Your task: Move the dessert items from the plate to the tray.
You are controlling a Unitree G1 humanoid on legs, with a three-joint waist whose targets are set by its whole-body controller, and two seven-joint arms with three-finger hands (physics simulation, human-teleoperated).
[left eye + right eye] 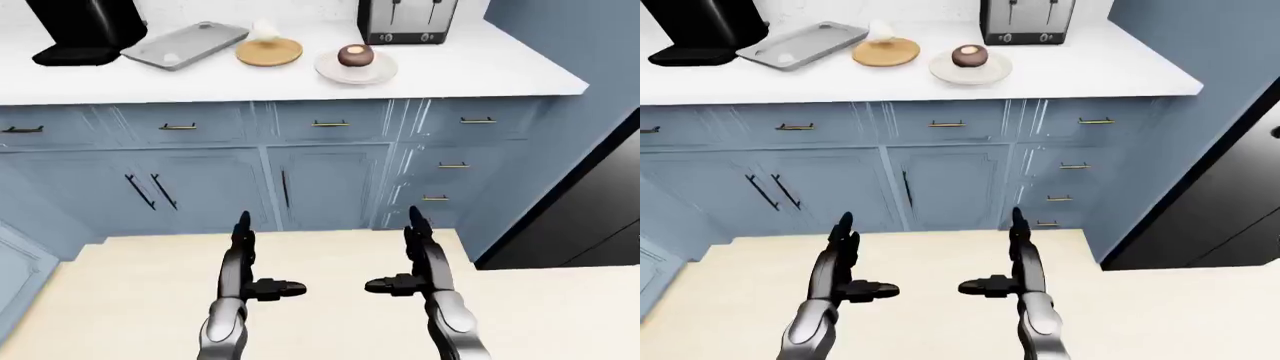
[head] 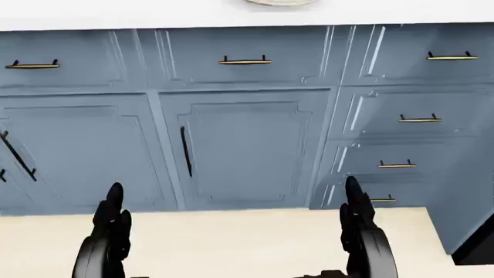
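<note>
You are facing a white countertop sitting over blue-grey cabinets with dark and brass handles. A pale cream floor is stretching below, and a blue wall is rising at the left-eye view's right.

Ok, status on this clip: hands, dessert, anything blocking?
Left hand and right hand open, empty, low before the cabinets. Dessert on its plate; tray at left. Wooden board sits between them.
</note>
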